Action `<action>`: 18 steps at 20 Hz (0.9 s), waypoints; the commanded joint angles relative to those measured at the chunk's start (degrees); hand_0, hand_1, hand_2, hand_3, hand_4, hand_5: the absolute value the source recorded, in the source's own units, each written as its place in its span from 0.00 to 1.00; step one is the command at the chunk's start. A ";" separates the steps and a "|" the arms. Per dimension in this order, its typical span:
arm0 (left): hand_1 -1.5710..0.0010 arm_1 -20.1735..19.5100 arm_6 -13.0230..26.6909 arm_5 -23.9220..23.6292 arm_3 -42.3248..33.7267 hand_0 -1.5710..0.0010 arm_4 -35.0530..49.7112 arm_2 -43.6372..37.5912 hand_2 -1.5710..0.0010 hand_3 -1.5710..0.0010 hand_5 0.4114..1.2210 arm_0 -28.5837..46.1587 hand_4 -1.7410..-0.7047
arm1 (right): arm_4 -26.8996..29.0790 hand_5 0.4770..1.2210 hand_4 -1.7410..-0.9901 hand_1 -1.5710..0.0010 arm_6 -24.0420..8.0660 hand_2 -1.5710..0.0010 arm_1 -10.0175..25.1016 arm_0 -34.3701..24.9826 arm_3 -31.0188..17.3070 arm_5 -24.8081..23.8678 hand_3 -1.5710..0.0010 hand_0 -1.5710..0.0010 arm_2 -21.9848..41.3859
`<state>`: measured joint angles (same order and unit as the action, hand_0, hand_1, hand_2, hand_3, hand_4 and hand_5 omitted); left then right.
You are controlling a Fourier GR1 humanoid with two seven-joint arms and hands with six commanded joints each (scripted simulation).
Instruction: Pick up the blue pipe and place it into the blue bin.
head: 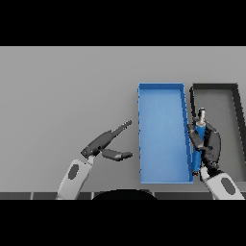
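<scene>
The right hand [210,146] is seen low on the right, coming up from the lower edge, and its fingers are wrapped round the blue pipe [198,139], so that's a proper grasp. The pipe is held roughly upright in the view, running lengthwise along the hand, with a grey end piece [201,114] poking out past the fingertips on the far side. Pipe and hand are placed right over the right wall of the blue bin [161,132], in the strip between that bin and the dark bin [226,113]; whether the pipe is touching the blue wall can't really be told. The blue bin's floor is spread just to the left of the hand and stretches farther away than it, while the dark bin is found just to its right and beyond. The left hand [106,143] is shown well apart on the other side of the blue bin, fingers straight and relaxed, thumb spread, nothing held, over the grey table [67,96].
</scene>
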<state>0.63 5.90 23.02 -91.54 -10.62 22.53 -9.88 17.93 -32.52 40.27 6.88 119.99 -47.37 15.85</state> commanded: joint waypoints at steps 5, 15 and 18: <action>1.00 -0.18 0.55 -0.29 -0.34 1.00 -0.30 0.07 1.00 1.00 0.01 -0.17 0.83 | 2.62 1.00 0.32 0.46 3.64 0.45 4.70 -0.02 -2.65 -5.94 0.68 0.40 6.78; 1.00 -0.25 0.75 -0.16 -1.06 1.00 -0.05 0.15 1.00 1.00 0.02 0.32 0.83 | 29.39 0.53 0.89 0.94 -2.42 0.94 25.84 -19.57 -7.53 -7.63 0.97 0.94 33.99; 1.00 -0.07 0.73 -0.11 -1.38 1.00 0.03 0.33 1.00 1.00 0.02 0.52 0.83 | 30.39 0.42 0.92 0.97 -2.40 0.97 26.73 -22.72 -8.78 -7.61 0.98 0.97 37.47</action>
<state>0.53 6.51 22.90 -92.92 -10.58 22.85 -9.35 48.29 -34.94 67.02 -15.85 111.19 -55.02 53.30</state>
